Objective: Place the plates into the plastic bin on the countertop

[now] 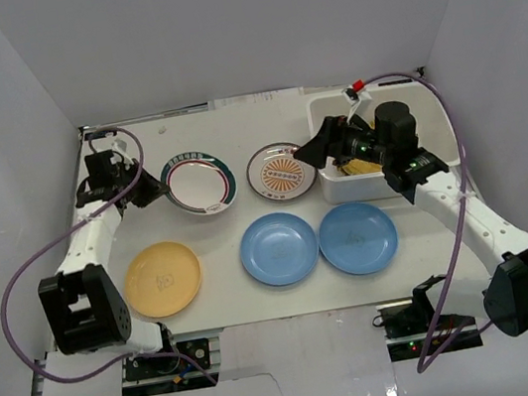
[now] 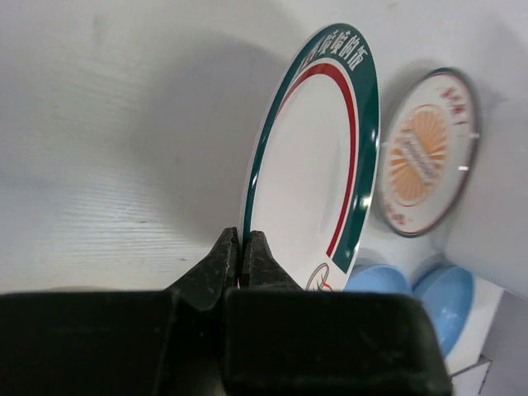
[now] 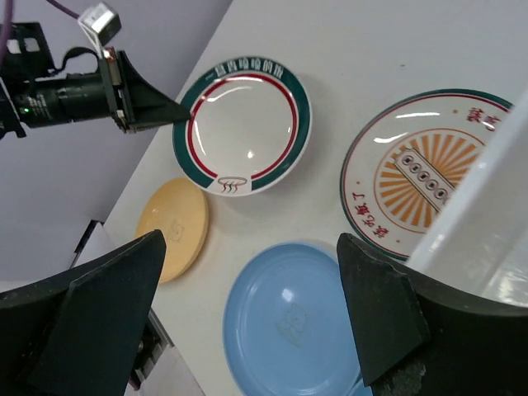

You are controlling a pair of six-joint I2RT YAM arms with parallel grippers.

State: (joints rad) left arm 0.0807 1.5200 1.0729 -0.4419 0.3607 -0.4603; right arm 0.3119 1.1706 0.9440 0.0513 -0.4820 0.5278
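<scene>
Standing at the left, the left gripper (image 2: pixel 244 252) is pinched shut on the near rim of the white plate with green-red rim (image 1: pixel 199 183); whether that plate is lifted clear of the countertop (image 1: pixel 261 118) I cannot tell. Nearer the arm bases lies the yellow-orange plate (image 1: pixel 162 278), flat and untouched. Moving right: one blue plate (image 1: pixel 278 249), the orange sunburst plate (image 1: pixel 283 171) behind it, and a second blue plate (image 1: pixel 357 237) just beside the first, all flat on the surface. The right gripper (image 3: pixel 247 313) hangs over the left edge of the plastic bin (image 1: pixel 428 107), jaws spread wide and holding nothing. A yellow plate (image 1: pixel 355 171) shows inside the bin beneath that arm; how many lie there is hidden.

Assessment: early stage. Five plates are outside the bin, one of them in hand.

Materials: the plates are shallow, round and hard, their glazed faces throwing bright highlights. The bin is white moulded plastic, rectangular, with rounded corners and a thick rim. The countertop is matte white.
</scene>
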